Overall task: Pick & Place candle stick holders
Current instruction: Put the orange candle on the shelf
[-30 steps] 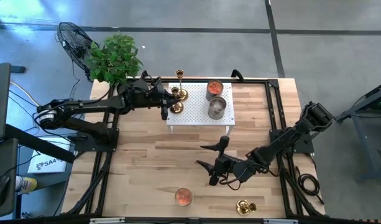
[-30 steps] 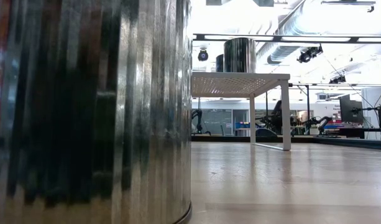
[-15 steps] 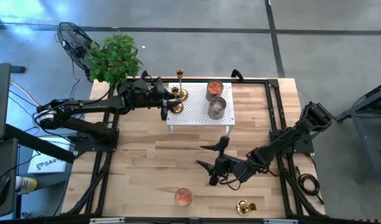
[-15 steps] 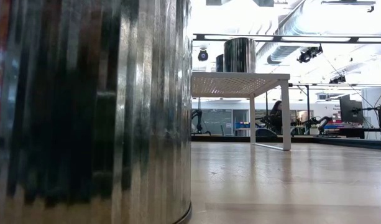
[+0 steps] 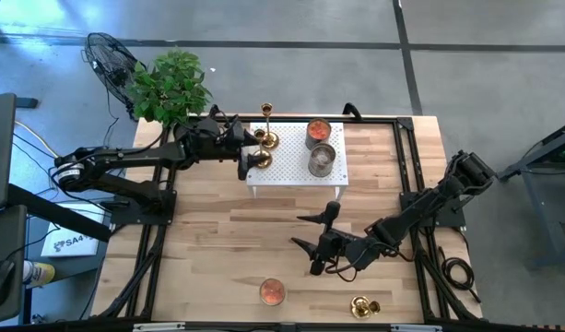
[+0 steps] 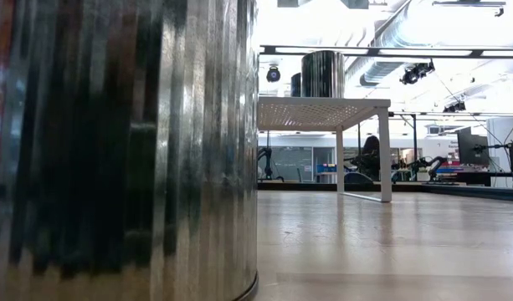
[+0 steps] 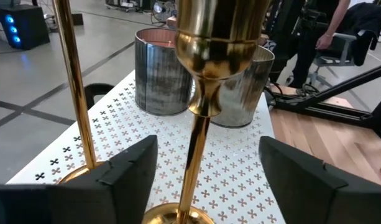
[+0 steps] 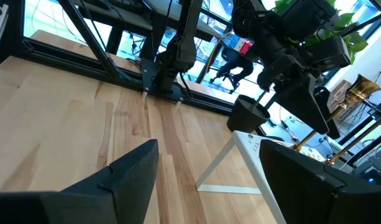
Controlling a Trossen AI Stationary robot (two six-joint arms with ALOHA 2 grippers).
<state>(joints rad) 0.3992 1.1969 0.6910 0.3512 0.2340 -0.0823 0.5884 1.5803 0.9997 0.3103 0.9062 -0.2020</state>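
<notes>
The light wooden plank counter (image 5: 217,240) sits in a black metal frame on a grey concrete floor (image 5: 466,83) crossed by dark seam lines. Beside the counter's far left corner stand a leafy green potted plant (image 5: 170,85) and a black wire-caged floor fan (image 5: 109,57). Across the room at table height, a bright white ceiling carries silver ventilation ducts (image 6: 382,50) and a black overhead rail (image 6: 390,52), with workstations and a dark monitor (image 6: 472,149) along the far wall.
</notes>
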